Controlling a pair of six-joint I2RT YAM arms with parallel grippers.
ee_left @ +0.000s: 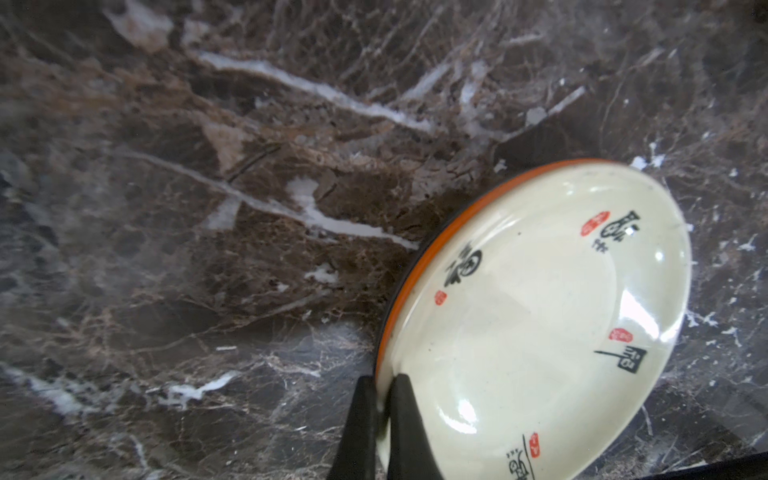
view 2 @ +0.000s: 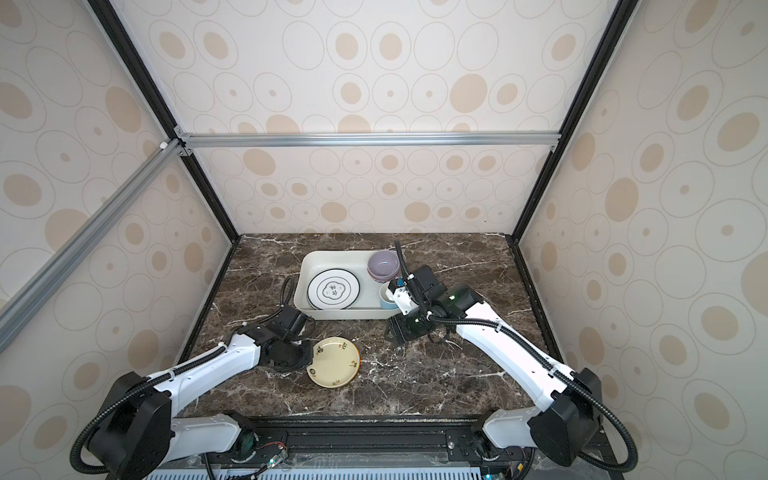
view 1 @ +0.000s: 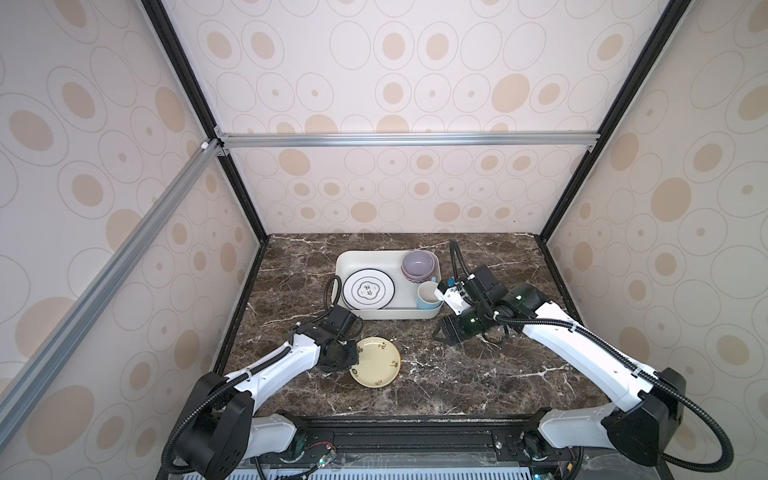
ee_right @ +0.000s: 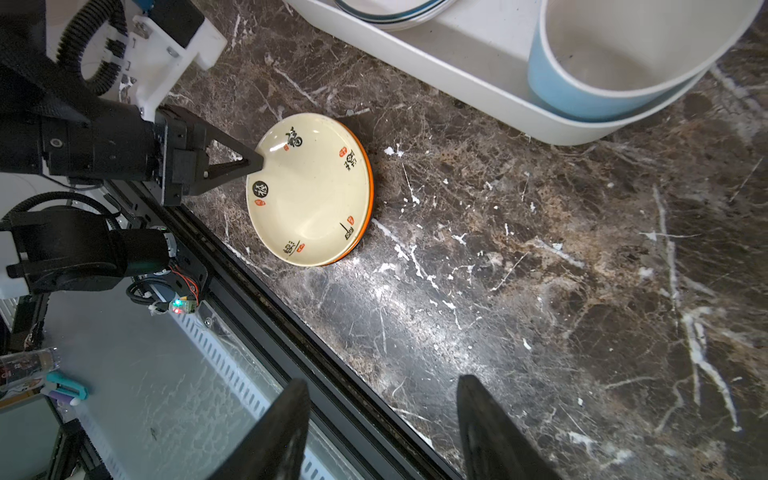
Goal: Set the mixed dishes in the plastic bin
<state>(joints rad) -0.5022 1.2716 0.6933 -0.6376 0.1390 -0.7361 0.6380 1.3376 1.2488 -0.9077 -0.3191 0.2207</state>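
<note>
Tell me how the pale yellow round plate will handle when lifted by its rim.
The pale yellow round plate looks glossy, so it may slip in the rim pinch of the left hand. Held at one edge, it will likely tilt. It seems rigid, perhaps ceramic, and could chip if dropped.

My left arm [view 1: 270,370] reaches from the lower left of a top view toward the centre, wrist bent downward. The left gripper [view 1: 356,358] is pinched tight on the rim of the pale yellow plate [view 1: 378,362], its fingers [ee_left: 405,415] nearly meeting. My right arm [view 1: 582,353] stretches in from the lower right. The right gripper [view 1: 439,332] points toward the centre, jaws parted, holding nothing.
</note>
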